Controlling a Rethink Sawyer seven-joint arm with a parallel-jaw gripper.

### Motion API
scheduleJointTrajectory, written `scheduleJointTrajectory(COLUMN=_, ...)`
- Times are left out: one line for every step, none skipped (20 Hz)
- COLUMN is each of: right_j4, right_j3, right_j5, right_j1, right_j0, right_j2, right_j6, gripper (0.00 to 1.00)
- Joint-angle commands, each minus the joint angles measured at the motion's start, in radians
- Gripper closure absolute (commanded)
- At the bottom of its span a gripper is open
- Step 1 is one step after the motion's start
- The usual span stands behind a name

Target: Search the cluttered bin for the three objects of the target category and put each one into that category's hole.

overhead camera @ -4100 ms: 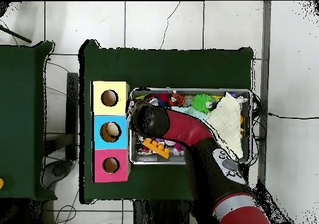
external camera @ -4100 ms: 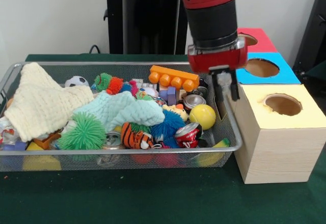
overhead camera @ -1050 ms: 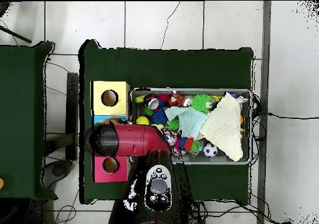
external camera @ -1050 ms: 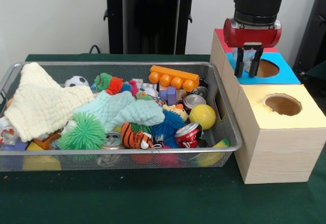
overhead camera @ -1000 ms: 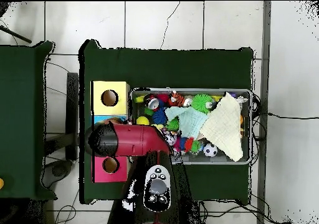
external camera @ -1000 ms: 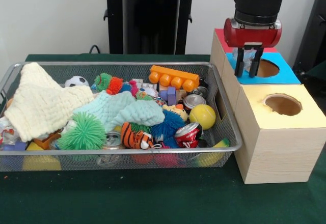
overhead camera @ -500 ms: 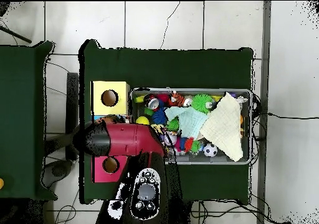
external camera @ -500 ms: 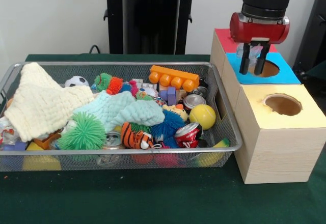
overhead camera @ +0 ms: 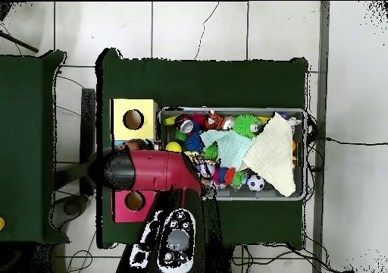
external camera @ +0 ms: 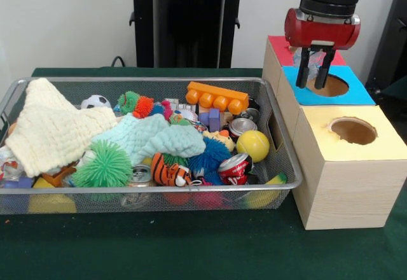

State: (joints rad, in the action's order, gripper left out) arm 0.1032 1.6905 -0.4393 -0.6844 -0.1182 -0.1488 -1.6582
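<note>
**Gripper over the middle box, a pale piece in its grasp**

Across the middle of the table lies the bin point(external camera: 159, 189), heaped with clutter. It holds two cloths, a cream one point(external camera: 54, 130) at the left end and a mint one point(external camera: 152, 137) in the middle. I count at least three cans point(external camera: 234, 165), one yellow ball point(external camera: 253, 145), one small football point(external camera: 95, 100), one orange block point(external camera: 217, 97) and one striped tiger toy point(external camera: 168, 173). There are also several spiky balls, the large green one point(external camera: 105, 164) nearest.

Three boxes stand in a row by the bin's right end, one hole in each. The yellow box point(external camera: 346, 178) is nearest, the blue box point(external camera: 356, 92) behind it and the red box point(external camera: 280, 43) farthest.

The gripper point(external camera: 310, 86) hangs upright above the blue box, its fingers closed on a small pale object point(external camera: 311, 69) that is too unclear to name. The blue hole point(external camera: 331, 84) lies just below the tips, a little toward the table's right edge. The fingertips seem to sit over the hole's bin-side rim rather than its centre. A short shift that way before letting go looks wise.
</note>
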Motion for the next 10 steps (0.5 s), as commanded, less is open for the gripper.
scheduleJointTrajectory(right_j4=0.045, right_j3=0.015, right_j5=-0.053, right_j1=0.016, right_j0=0.0, right_j2=-0.001, right_j6=-0.242, gripper=1.0)
scheduleJointTrajectory(right_j4=0.042, right_j3=0.018, right_j5=-0.046, right_j1=0.019, right_j0=-0.007, right_j2=-0.008, right_j6=-0.244, gripper=1.0)
scheduleJointTrajectory(right_j4=0.039, right_j3=0.011, right_j5=-0.046, right_j1=0.029, right_j0=-0.019, right_j2=-0.021, right_j6=-0.251, gripper=1.0)
scheduleJointTrajectory(right_j4=0.035, right_j3=0.004, right_j5=-0.046, right_j1=0.038, right_j0=-0.031, right_j2=-0.034, right_j6=-0.258, gripper=1.0)
scheduleJointTrajectory(right_j4=0.035, right_j3=-0.006, right_j5=-0.047, right_j1=0.049, right_j0=-0.044, right_j2=-0.044, right_j6=-0.267, gripper=1.0)
scheduleJointTrajectory(right_j4=0.038, right_j3=-0.008, right_j5=-0.04, right_j1=0.055, right_j0=-0.055, right_j2=-0.05, right_j6=-0.275, gripper=1.0)
scheduleJointTrajectory(right_j4=0.042, right_j3=-0.014, right_j5=-0.04, right_j1=0.062, right_j0=-0.068, right_j2=-0.058, right_j6=-0.281, gripper=1.0)
scheduleJointTrajectory(right_j4=0.046, right_j3=-0.014, right_j5=-0.039, right_j1=0.065, right_j0=-0.077, right_j2=-0.064, right_j6=-0.286, gripper=1.0)
scheduleJointTrajectory(right_j4=0.05, right_j3=-0.018, right_j5=-0.041, right_j1=0.068, right_j0=-0.087, right_j2=-0.072, right_j6=-0.291, gripper=1.0)
scheduleJointTrajectory(right_j4=0.055, right_j3=-0.019, right_j5=-0.047, right_j1=0.069, right_j0=-0.094, right_j2=-0.079, right_j6=-0.295, gripper=1.0)
